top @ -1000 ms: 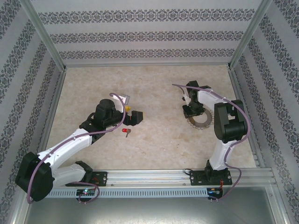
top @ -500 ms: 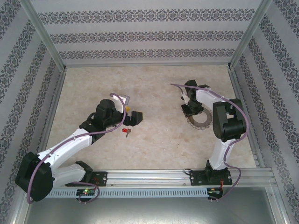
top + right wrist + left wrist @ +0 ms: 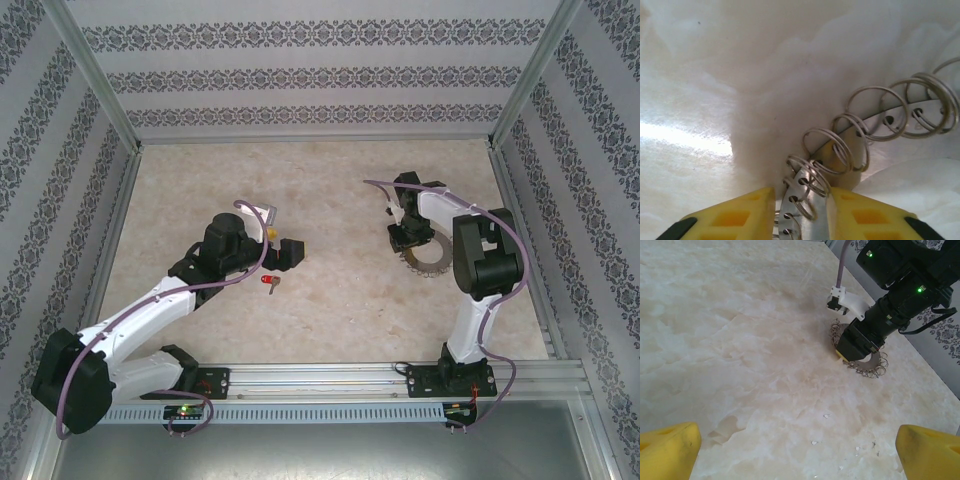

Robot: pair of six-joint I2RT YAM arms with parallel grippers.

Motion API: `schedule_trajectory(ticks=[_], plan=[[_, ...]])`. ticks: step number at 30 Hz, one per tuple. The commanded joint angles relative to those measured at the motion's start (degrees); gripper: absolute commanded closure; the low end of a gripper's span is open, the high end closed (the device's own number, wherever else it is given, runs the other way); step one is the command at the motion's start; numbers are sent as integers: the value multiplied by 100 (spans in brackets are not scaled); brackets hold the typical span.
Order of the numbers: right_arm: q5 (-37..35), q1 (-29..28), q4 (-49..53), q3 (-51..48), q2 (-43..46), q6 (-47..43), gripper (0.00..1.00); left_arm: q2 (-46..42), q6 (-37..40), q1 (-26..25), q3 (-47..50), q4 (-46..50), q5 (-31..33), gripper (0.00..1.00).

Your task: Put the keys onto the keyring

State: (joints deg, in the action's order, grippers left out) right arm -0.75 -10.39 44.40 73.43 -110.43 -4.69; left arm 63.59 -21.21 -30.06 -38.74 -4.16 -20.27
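The table (image 3: 340, 190) is a pale, marble-like surface closed in by patterned walls (image 3: 300, 70), and both my arms work on it. My right gripper (image 3: 802, 210), right of centre in the top view, is closing on the keyring (image 3: 875, 122). In the right wrist view my yellow fingertips (image 3: 740, 215) stand apart on both sides of its flat metal band, which carries many small wire loops along the edge. The ring sits low against the table. My left gripper (image 3: 800, 445) is released: in the left wrist view its two yellow fingers (image 3: 667, 450) stand far apart at the lower corners, with nothing between them. The key (image 3: 270, 283), with its red head, lies flat on the table just below my left gripper in the top view, well apart from the keyring. I judge that the step in hand is securing the ring, and the key is not yet picked. The next move, I think, asks my left gripper to come down over the tiny key and pinch it exactly, because it is thin and may slip.
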Motion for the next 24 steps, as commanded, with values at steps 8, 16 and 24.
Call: schedule_trajectory(ticks=[8,16,24], plan=[[-151,-150,158,181,-88,-17,83,-176,225,-73,-111,275,204,0],[-225,-357,155,-119,505,73,95,-217,255,-75,-90,354,287,0],[164,-424,50,-281,915,27,100,-253,268,-71,-100,395,314,0]])
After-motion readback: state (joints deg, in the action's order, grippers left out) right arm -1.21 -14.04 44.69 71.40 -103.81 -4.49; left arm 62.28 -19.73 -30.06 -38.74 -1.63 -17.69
